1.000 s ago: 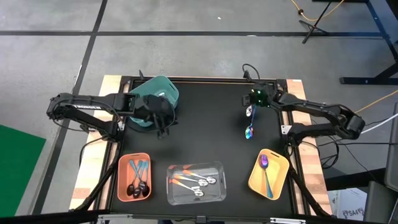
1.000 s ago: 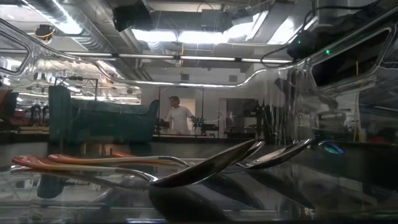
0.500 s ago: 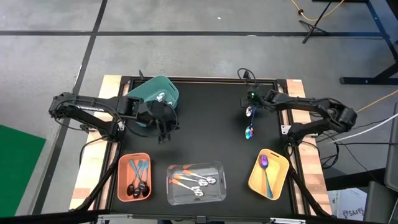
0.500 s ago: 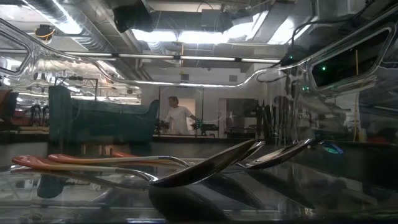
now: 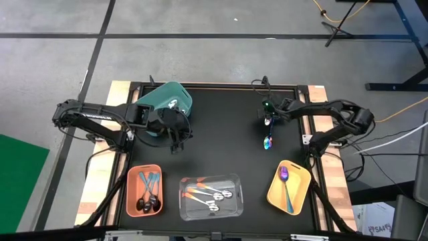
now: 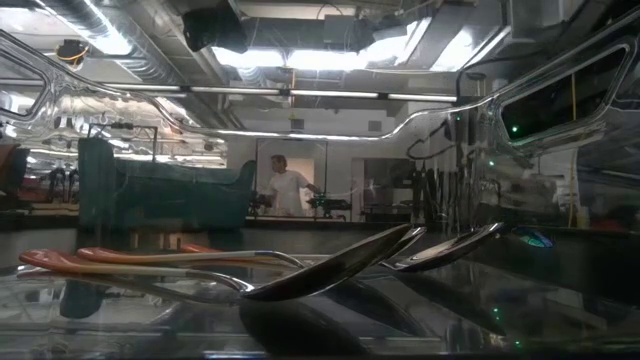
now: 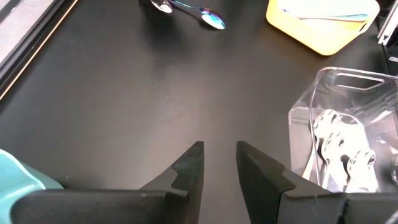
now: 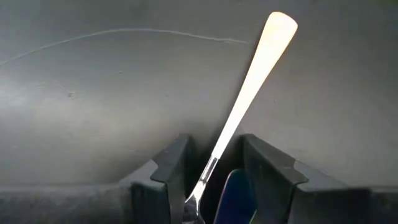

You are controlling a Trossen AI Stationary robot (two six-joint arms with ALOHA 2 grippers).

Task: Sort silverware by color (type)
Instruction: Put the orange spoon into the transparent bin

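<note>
Currently, status by item:
Right gripper [image 8: 214, 180]: sitting low over the black mat at the far right, jaws partly open and straddling the all-silver spoon [image 8: 249, 99]; fingers are flanking the handle w/o pinching it, so nothing is held yet. Prob. a pre-grasp line-up.
Purple/teal spoon [image 5: 268, 141]: lying loose on the mat just beside the silver one, bowl toward the front; unsorted.
Left gripper [image 7: 217, 168]: hovering over the mat next to the teal bin [image 5: 175, 99], jaws partly parted w/ a narrow gap, empty. Appears parked, keeping clear of the right arm.
Salmon bin [image 5: 131, 175]: holding the black-bowl, teal-handle spoons, grouped by type.
Clear bin [image 5: 235, 181]: holding silver spoons w/ orange handles.
Yellow bin [image 5: 273, 190]: holding one purple-bowl spoon; likely dest. for the loose purple one.
Progress: most pieces binned; two remaining on the mat.
</note>
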